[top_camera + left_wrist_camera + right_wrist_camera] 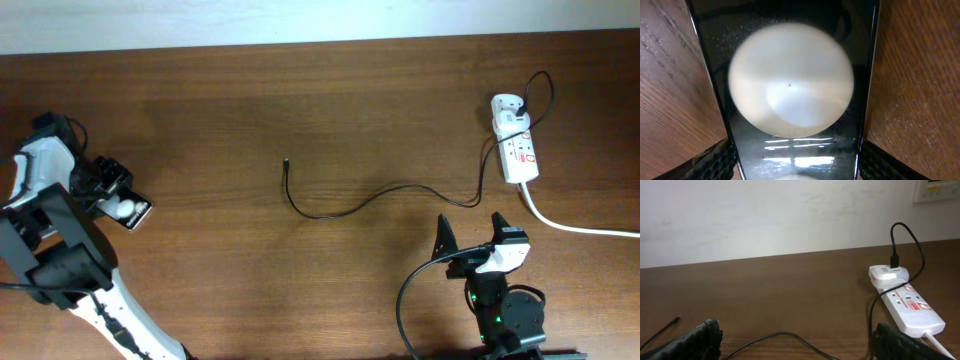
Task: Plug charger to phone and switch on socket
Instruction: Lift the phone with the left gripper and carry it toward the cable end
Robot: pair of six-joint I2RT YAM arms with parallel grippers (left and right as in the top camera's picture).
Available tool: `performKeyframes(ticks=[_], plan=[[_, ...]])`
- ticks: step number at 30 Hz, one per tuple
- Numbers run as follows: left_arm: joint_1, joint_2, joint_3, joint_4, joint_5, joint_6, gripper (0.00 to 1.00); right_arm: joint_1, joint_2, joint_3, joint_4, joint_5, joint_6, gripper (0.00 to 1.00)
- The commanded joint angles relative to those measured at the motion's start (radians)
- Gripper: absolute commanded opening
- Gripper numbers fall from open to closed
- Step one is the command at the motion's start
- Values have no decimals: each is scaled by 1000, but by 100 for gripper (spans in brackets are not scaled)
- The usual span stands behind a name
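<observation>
Brown wooden bench (300, 80) under a pale wall (765, 215) carries the socket (520, 155) at far right, its adapter (507, 108) plugged in and the charger (400, 186) trailing left to a loose tip mid-bench. At the left edge the left pincer (118, 200) clamps the phone (795, 90) by its sides. Near the front edge the right pincer (797, 345) sits raised, spread wide and empty, facing the socket.

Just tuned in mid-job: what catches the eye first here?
The phone, a big white blob on its screen, fills the left wrist view, held in the left gripper at far left. The black charger snakes across the middle, tip unplugged, from the socket at far right.
</observation>
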Motion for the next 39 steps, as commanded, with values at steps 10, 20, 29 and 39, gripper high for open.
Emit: performKeyframes(ticks=[10, 20, 29, 39], plan=[[-139, 59, 38, -2, 63, 277, 77, -3, -8, -5, -8, 2, -7, 99], [-323, 59, 37, -20, 136, 297, 77, -3, -8, -5, -8, 2, -7, 99], [-566, 60, 37, -32, 171, 205, 81, -3, -8, -5, -8, 2, -7, 99], [-702, 60, 37, -31, 159, 114, 81, -3, -8, -5, -8, 2, -7, 99]])
